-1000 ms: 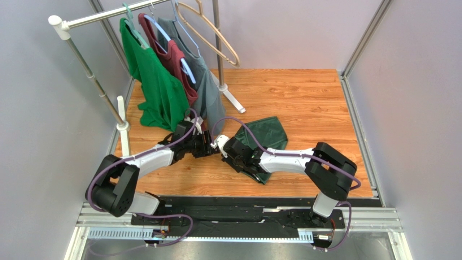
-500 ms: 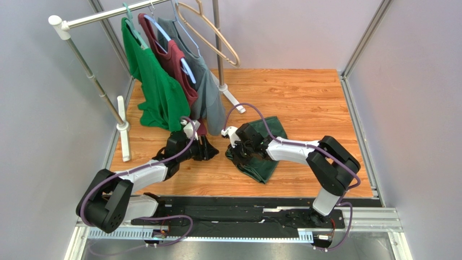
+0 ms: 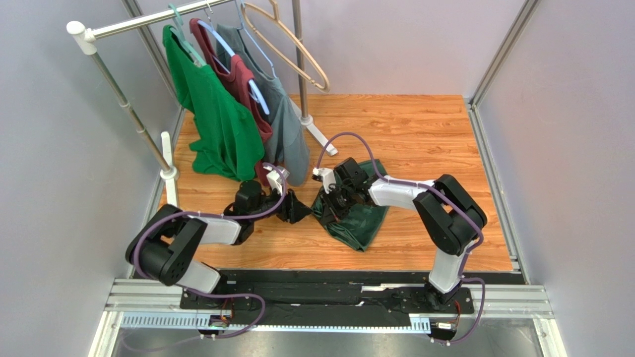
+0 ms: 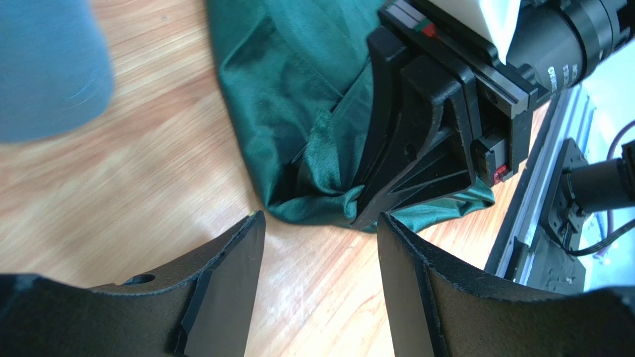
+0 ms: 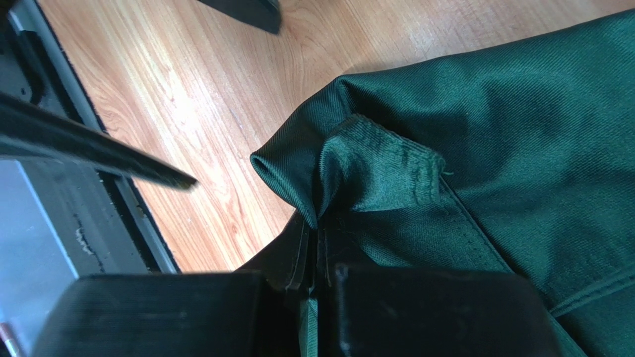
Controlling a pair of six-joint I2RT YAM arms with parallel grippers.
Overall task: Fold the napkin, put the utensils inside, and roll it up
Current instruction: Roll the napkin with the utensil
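Your right gripper (image 5: 317,239) is near your open, empty left gripper (image 4: 320,227), pinching a corner of the soft dark-green cloth napkin (image 3: 369,217). It should flop; grab hems.

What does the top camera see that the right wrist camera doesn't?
Only the top camera shows the clothes rack, the hanging shirts, and the whole left arm and right arm. Only the right wrist camera shows the stitched hem pinched in the right jaws, up close. Both show the dark green napkin and the wooden table.
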